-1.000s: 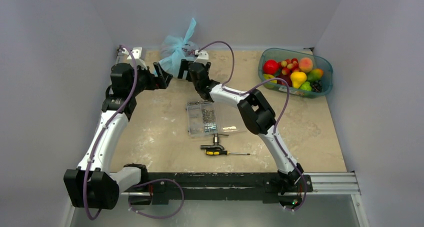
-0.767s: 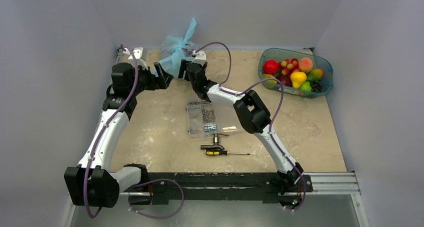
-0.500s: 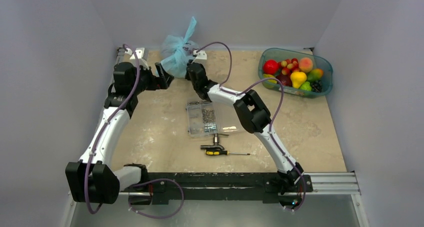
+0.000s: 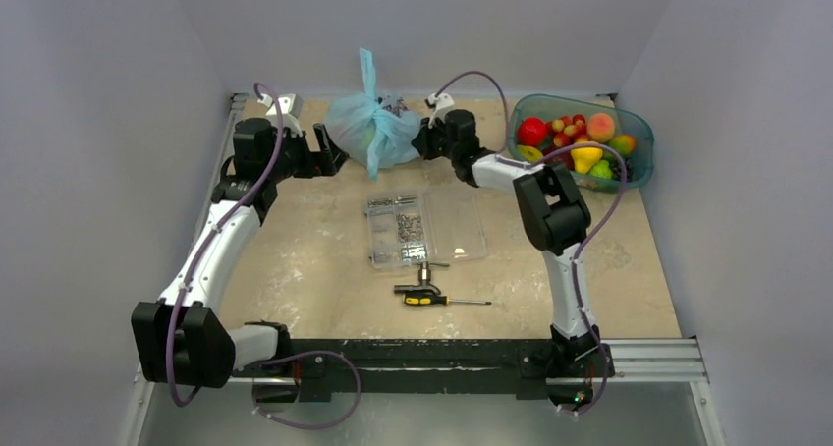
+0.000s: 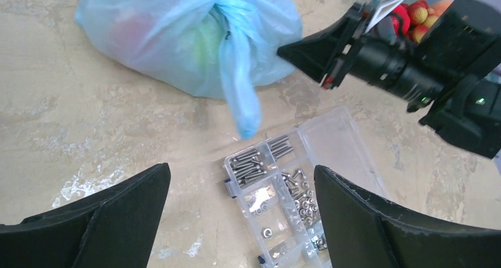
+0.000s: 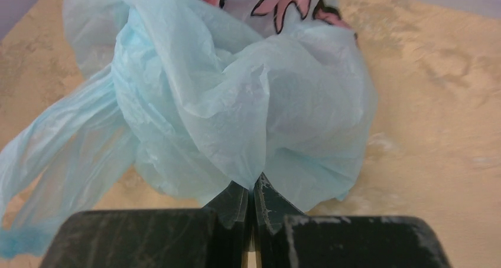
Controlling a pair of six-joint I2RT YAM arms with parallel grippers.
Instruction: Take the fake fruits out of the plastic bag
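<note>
The tabletop is a beige, marbled slab with pale blotches. It is closed in by plain lavender-grey walls on the left, right and far sides, and a black and aluminium rail runs along its near edge, where the arm bases sit. The plastic bag lies at the far middle of the surface, close to the back wall. It is knotted shut, with one twisted handle pointing up and another strip trailing toward the near side. The fake fruits inside it show only as soft red and green patches through the light blue film. The right gripper reaches in from the bag's right side with its fingers pressed together on a fold of the film. The left gripper sits just beside the bag's left side, spread wide and holding nothing. In the far right corner stands a teal see-through tub filled with other fruits in red, yellow, green and peach. Near the centre of the table lies a clear compartment box of screws with its lid folded open to the right. Just nearer than that, a screwdriver with a yellow and black handle lies flat with its shaft pointing right, and a small metal part rests beside it.
</note>
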